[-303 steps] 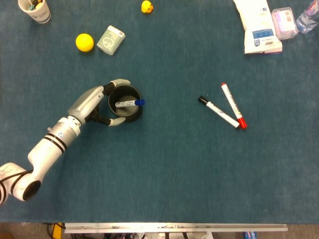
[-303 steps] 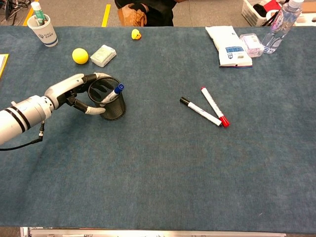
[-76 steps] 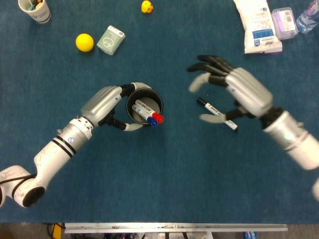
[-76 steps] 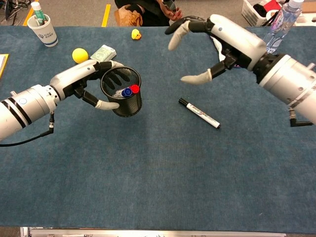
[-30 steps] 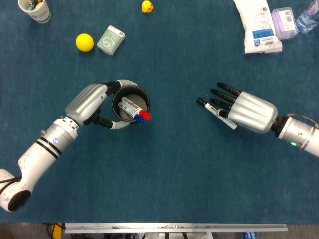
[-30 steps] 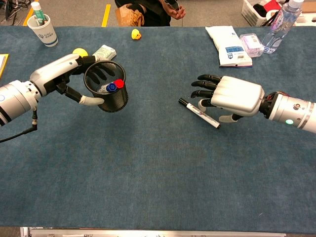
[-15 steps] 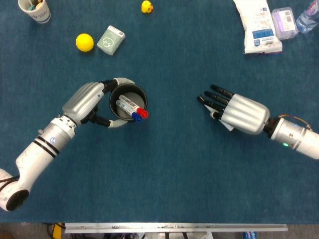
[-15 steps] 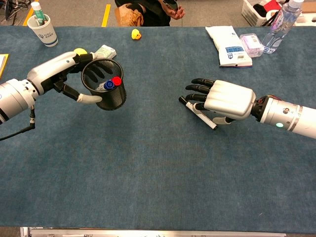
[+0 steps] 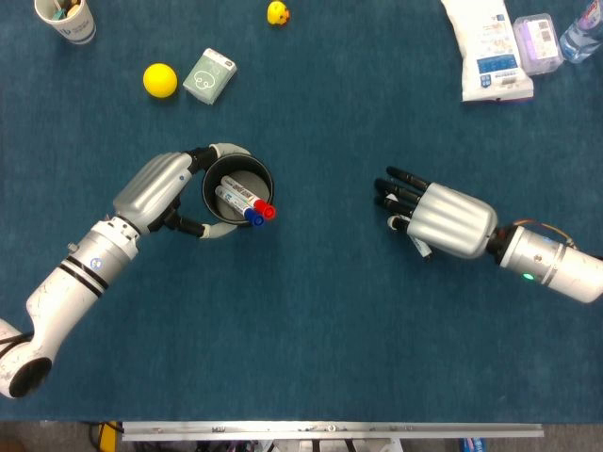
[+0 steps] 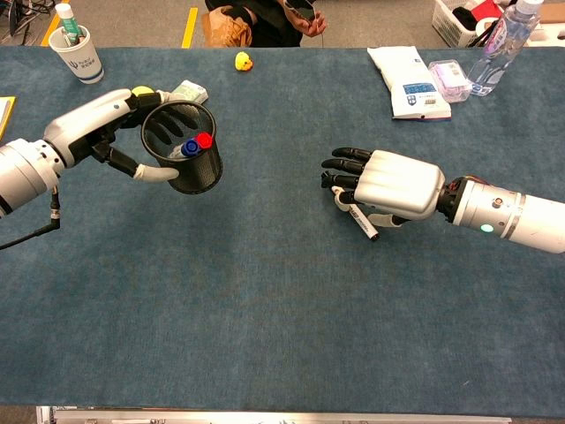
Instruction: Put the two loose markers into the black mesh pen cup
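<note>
My left hand (image 9: 155, 193) (image 10: 97, 119) grips the black mesh pen cup (image 9: 241, 174) (image 10: 190, 177) by its side and holds it upright, mouth facing up. Inside lie a red-capped marker (image 9: 269, 212) (image 10: 205, 140) and a blue-capped marker (image 9: 256, 217) (image 10: 191, 147). At centre right my right hand (image 9: 448, 218) (image 10: 397, 185) lies palm down over the black-capped marker (image 10: 366, 228) (image 9: 421, 249). The marker sits pinched between thumb and fingers, and only its white barrel end shows below the hand.
At the back left are a paper cup (image 9: 64, 17), a yellow ball (image 9: 160, 80) and a pale green box (image 9: 209, 75). A rubber duck (image 9: 277, 12) sits at back centre. A white packet (image 9: 490, 47), a clear box (image 9: 532, 40) and a bottle (image 10: 499, 44) stand back right.
My right hand has slid left over the black-capped marker and closed on it; the marker has shifted with the hand. My left hand has drawn the cup slightly left.
</note>
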Controlling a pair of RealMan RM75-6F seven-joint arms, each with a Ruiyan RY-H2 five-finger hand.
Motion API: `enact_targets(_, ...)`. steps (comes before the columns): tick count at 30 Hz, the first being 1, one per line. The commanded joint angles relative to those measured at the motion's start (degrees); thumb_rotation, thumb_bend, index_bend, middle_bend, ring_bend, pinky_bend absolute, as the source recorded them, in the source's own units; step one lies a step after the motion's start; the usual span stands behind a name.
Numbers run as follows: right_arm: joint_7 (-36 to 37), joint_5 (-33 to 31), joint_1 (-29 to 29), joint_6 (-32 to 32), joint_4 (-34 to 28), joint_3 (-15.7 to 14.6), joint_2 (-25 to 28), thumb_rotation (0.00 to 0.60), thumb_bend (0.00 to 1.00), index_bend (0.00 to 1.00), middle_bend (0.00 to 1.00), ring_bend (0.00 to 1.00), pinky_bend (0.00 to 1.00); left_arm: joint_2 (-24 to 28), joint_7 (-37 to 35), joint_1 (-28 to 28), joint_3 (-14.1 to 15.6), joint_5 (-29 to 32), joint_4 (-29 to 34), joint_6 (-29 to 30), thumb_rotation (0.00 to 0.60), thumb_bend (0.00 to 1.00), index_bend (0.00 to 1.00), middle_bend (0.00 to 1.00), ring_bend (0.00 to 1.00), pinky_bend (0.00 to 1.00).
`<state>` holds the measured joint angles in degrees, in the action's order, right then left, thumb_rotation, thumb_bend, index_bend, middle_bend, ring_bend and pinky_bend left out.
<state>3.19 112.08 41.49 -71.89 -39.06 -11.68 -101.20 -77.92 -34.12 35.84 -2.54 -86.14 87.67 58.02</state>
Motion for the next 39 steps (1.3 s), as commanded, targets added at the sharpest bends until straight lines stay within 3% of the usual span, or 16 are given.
enact_targets(1, -0.04, -0.08, 0.08, 0.08, 0.05, -0.13, -0.12, 0.6, 0.27, 0.46, 0.21, 0.08, 0.09, 0.04, -0.07, -0.02, -0.02, -0.02, -0.01, 0.05, 0.6, 0.22, 0.35, 0.4, 0.35, 0.31)
enact_targets(25, 1.31, -2.02, -0.26, -1.38, -0.06, -0.26, -0.45, 0.6, 0.3, 0.58, 0.25, 0.1, 0.09, 0.18, -0.47, -0.12, -0.06, -0.38, -0.15, 0.49, 0.6, 0.22, 0.35, 0.4, 0.35, 0.31)
enact_targets(31, 4.82, -5.51, -0.98, -4.03, -6.55, 2.84, 2.93, 0.6, 0.3, 0.59, 0.26, 0.1, 0.09, 0.38, -0.26, 0.09, -0.34, -0.24, 0.03, 0.36, 0.6, 0.22, 0.35, 0.4, 0.35, 0.31)
enact_targets(39, 10.15, -10.64, -1.84, -6.32, -23.49, 7.5, 10.61, 0.6, 0.31, 0.61, 0.28, 0.1, 0.09, 0.05, -0.07, 0.28, -0.18, 0.43, -0.08, -0.7, 0.6, 0.22, 0.35, 0.4, 0.35, 0.31)
